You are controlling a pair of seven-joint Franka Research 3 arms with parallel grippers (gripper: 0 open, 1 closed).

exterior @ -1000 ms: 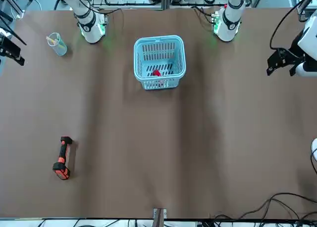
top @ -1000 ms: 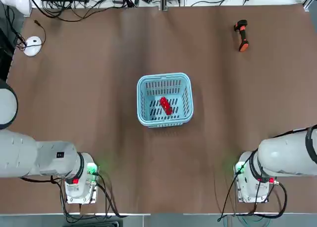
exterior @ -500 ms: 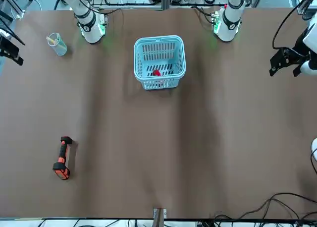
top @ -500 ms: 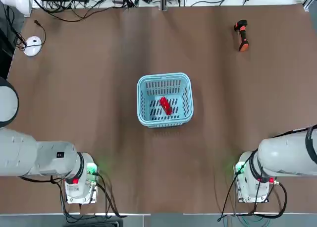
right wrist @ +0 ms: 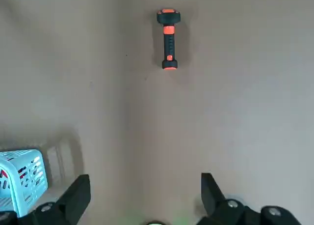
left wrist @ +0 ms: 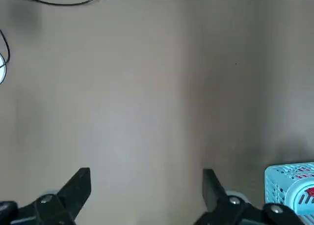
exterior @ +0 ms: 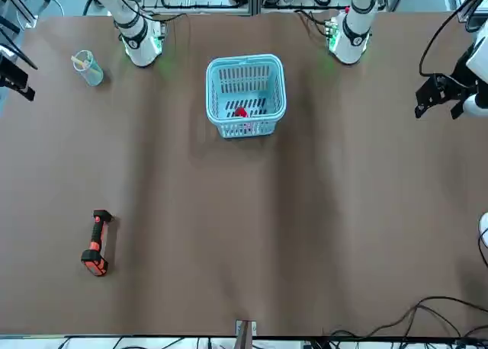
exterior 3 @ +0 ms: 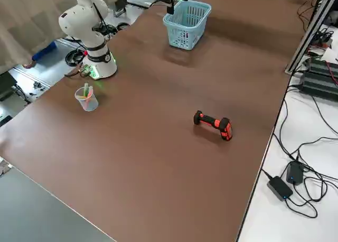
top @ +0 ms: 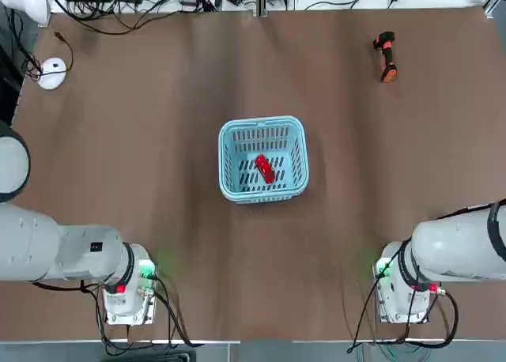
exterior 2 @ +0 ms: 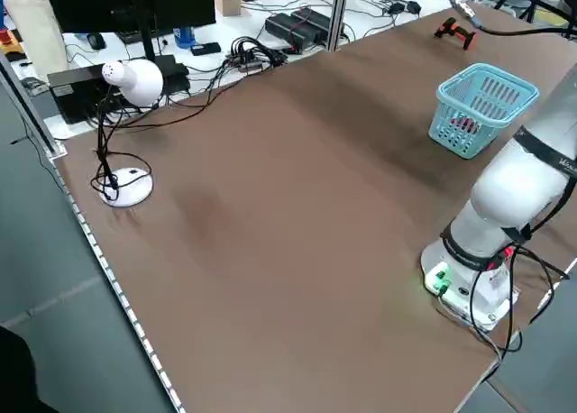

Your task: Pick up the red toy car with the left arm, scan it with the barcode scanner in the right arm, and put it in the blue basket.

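- Right away we find the red toy car (top: pixel 264 169), a tiny glossy body with a smooth shine, lying at a slant on the slotted floor of the blue basket (top: pixel 229 137); from the front camera it shows as a small red patch (exterior: pixel 241 113) behind the near wall.
- We see the blue basket (exterior: pixel 245 62) as a light blue plastic tub, roughly square with rounded corners, its walls and bottom cut into narrow slots, standing upright near the middle of the table (top: pixel 142 141).
- We note the table is a broad, matte brown surface with a soft, even finish.
- We find the barcode scanner (top: pixel 386 56) lying on its side well apart from the basket, at the far right corner of the table; it is black, pistol-shaped, with bright orange end and trim (exterior 3: pixel 214 124).
- We see the left gripper (left wrist: pixel 146 185) raised above bare tabletop at the table's left side, its two black fingers (left wrist: pixel 78 183) spread wide apart and holding nothing; a corner of the basket shows at the edge of its wrist view.
- We see the right gripper (right wrist: pixel 145 188) likewise up over the table, its fingers (right wrist: pixel 208 185) parted and empty, with the scanner lying farther off.
- We notice a small clear plastic cup (exterior: pixel 88 67) standing near the right arm's base, and a white desk lamp (exterior 2: pixel 135 81) with a rounded head and round foot by the table's left edge.
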